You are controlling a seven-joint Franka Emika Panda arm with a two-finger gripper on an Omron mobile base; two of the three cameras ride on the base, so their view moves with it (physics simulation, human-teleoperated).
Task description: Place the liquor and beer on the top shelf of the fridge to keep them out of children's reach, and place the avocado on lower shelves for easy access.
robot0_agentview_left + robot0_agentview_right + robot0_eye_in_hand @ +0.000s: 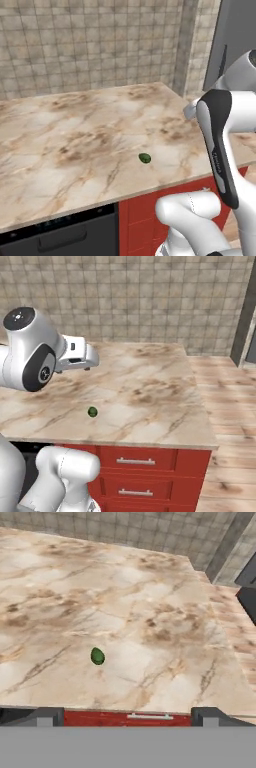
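The avocado (144, 158) (92, 412) (97, 656) is a small dark-green oval lying alone on the marble counter (75, 135), near its front edge. My gripper (129, 718) hangs above the counter's front edge, short of the avocado and apart from it. It is open, its two dark fingertips (49, 717) spread wide with nothing between them. In the right base view the white hand (77, 356) hovers over the counter's left part. The liquor, the beer, the top shelf and the lower shelves are out of view. I cannot tell whether the tall dark-grey panel (227, 45) (246, 321) belongs to the fridge.
Red drawers (135, 462) with metal handles sit under the counter. A black appliance front (60, 232) is set in at the left. A tiled wall (130, 301) backs the counter. Wooden floor (225, 406) lies past its right end.
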